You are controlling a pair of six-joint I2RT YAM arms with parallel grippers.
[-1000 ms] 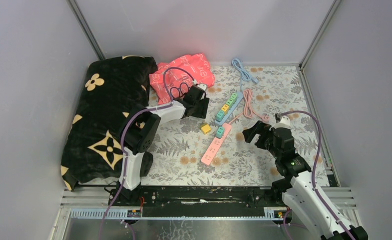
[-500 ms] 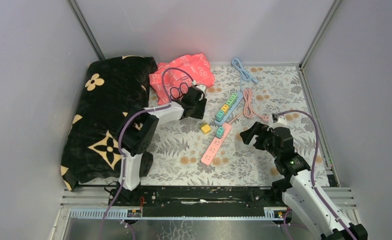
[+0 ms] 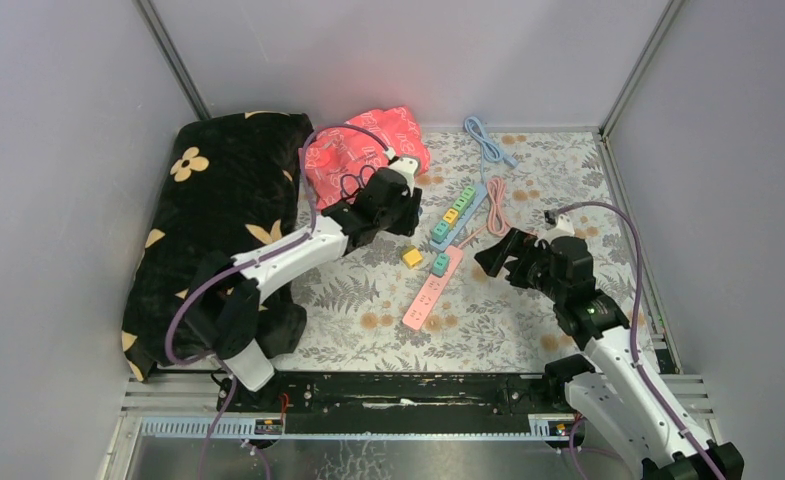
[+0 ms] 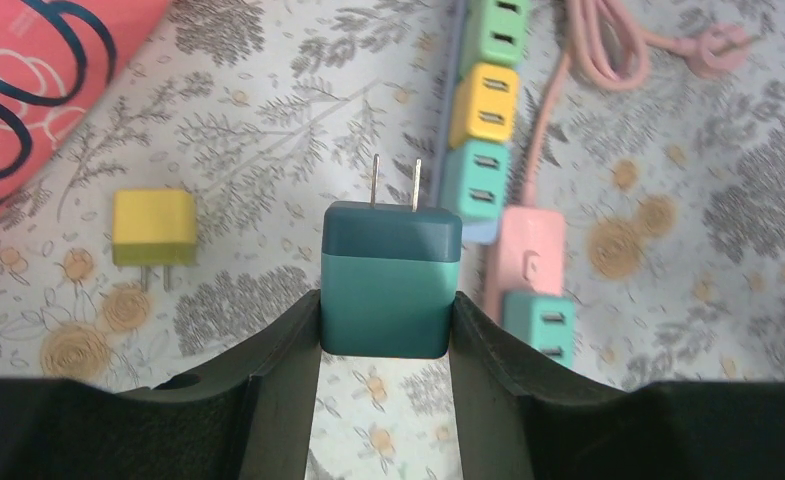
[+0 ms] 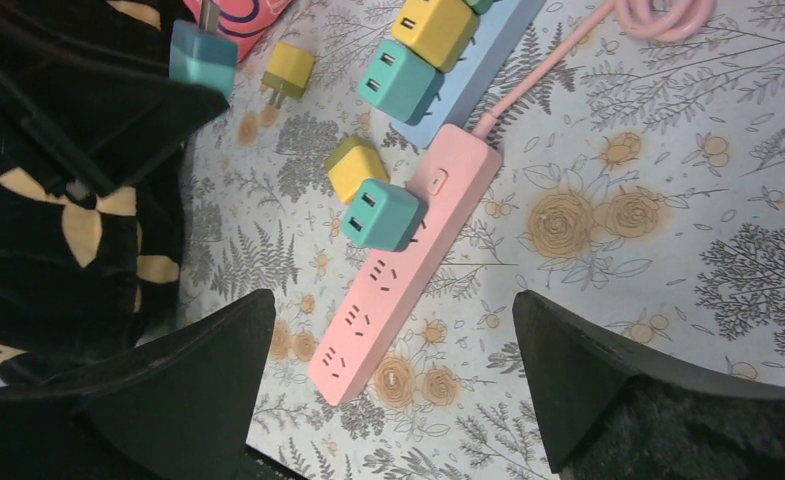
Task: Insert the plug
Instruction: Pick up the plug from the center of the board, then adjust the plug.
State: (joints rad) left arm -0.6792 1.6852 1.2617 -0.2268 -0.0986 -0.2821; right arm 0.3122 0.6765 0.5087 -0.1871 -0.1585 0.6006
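Two prongs (image 4: 394, 183) clear only at wrist, left pincer (image 4: 386, 302) gripping teal plug (image 4: 389, 275), right pincer (image 5: 393, 302) agape

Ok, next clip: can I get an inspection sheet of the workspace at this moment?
Surface: floral tablecloth, flat.
Job's things: teal plug held, prongs forward; pink strip with free sockets; blue strip carrying adapters.
Clutter: loose yellow plug, black cushion, red cloth.
Jaws: left jaws shut on teal plug; right jaws open, holding nothing.
Cables: blue cable and pink cable lying at the back.
Surroundings: grey walls.
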